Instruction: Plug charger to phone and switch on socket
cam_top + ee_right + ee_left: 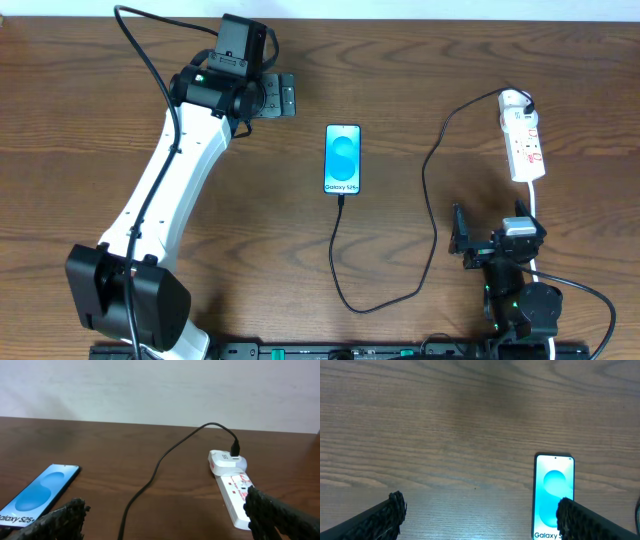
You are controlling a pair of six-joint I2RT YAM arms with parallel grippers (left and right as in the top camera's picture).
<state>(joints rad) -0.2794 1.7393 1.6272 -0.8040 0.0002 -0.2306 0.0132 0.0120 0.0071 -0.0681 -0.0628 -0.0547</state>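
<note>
Lying mid-frame overhead, phone (343,160) with charger (332,255) seemingly seated at its lower edge, cable slack toward socket (527,145) at upper right; left gripper (480,512) and right gripper (165,515) both splayed, empty, switch likely pending.

Matt wood-grain table (90,120), glossy phone (342,159), white plastic socket (523,145).

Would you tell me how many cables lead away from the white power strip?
2: the black charger cable loops from the power strip's far end to the phone; a white cord leaves its near end.
</note>
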